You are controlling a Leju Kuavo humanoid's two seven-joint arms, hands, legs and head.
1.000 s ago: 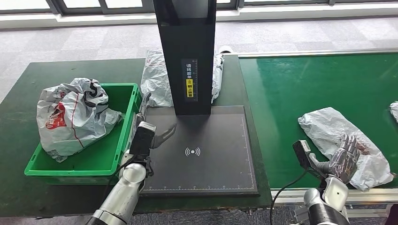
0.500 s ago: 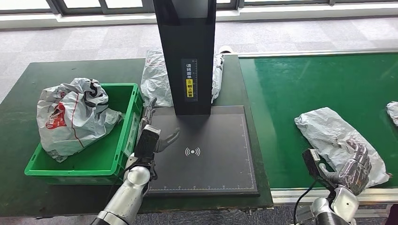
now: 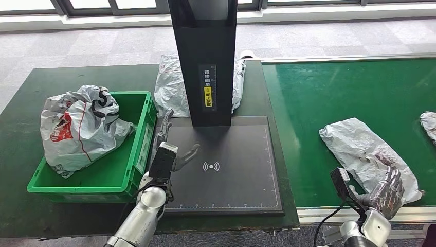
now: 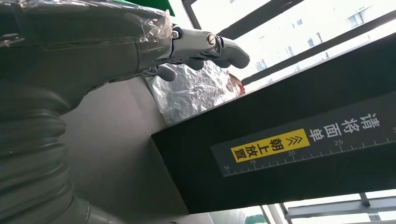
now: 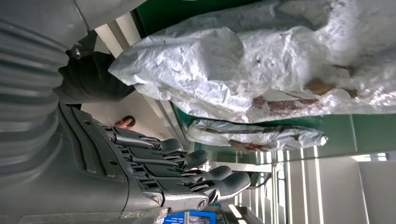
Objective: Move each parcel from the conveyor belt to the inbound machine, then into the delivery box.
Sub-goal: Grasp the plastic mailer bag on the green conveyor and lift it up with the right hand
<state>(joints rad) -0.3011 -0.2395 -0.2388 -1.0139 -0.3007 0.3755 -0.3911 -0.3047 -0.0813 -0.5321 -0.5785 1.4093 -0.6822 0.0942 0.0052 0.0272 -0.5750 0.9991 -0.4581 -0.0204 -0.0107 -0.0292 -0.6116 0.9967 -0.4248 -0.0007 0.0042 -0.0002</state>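
On the belt, near its front edge, lies the parcel, with the right robot hand just beside its near end, fingers loosely curled and holding nothing. A good grasp would close over the bag's bunched middle, not its thin edge. The left robot hand waits spread over the machine's pad, beside the box.

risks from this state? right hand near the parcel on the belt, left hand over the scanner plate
1. The right hand sits at the near end of the crumpled grey parcel, close to the conveyor belt edge; a grab there may catch loose wrap and the parcel could sag or slip.
2. The left hand hovers over the inbound machine's plate, where the parcel should land; they may collide.
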